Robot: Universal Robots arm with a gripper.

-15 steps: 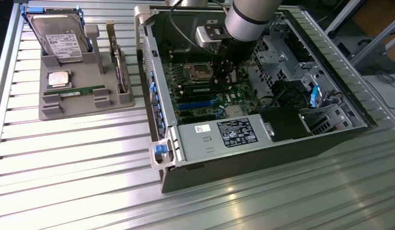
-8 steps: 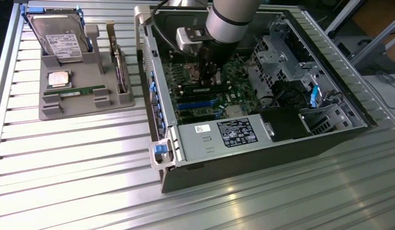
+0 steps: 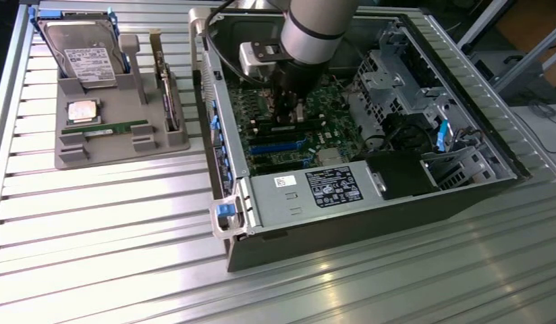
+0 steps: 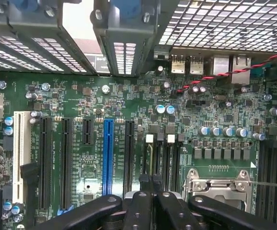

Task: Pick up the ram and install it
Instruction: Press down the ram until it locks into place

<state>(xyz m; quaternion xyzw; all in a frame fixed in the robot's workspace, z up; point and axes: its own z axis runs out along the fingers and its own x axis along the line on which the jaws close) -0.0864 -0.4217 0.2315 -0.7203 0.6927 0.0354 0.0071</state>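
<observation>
On the table [image 3: 98, 270], at the exterior view's left, a grey tray [image 3: 75, 156] holds a hard drive [image 3: 84, 57], a processor [image 3: 83, 111] and another ram [image 3: 116, 129] stick, lying flat. Further right, the tool [image 3: 287, 115] is closed and empty, low over the motherboard [image 4: 129, 100] inside the open computer case [image 3: 350, 233].

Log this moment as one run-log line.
gripper: shut, down inside computer case over motherboard | ram: in motherboard slot under gripper | ram installed: being pressed in
</observation>
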